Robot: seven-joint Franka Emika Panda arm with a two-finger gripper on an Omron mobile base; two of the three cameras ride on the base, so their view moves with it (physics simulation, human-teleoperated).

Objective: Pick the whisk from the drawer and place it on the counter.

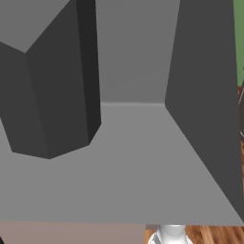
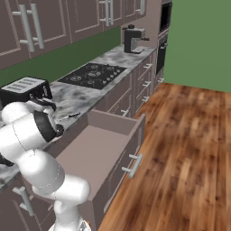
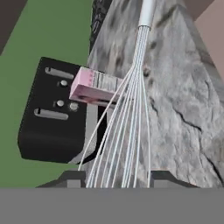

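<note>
Gripper [image 3: 116,177] seemingly holds whisk [image 3: 131,109], handle outward.

A black toaster [image 2: 25,90] stands at the 9 o'clock side of the right base view, against the green backsplash [image 2: 67,56]. A black gas hob [image 2: 93,75] lies toward 11 o'clock from centre. A coffee machine [image 2: 132,39] stands at 12 o'clock, just beside a built-in oven [image 2: 164,27] at 1 o'clock. Wood flooring [image 2: 189,149] covers the 3 to 5 o'clock area. In the hand view, a pink box [image 3: 94,88] lies at 10 o'clock from centre, just beside the toaster [image 3: 50,116].
</note>
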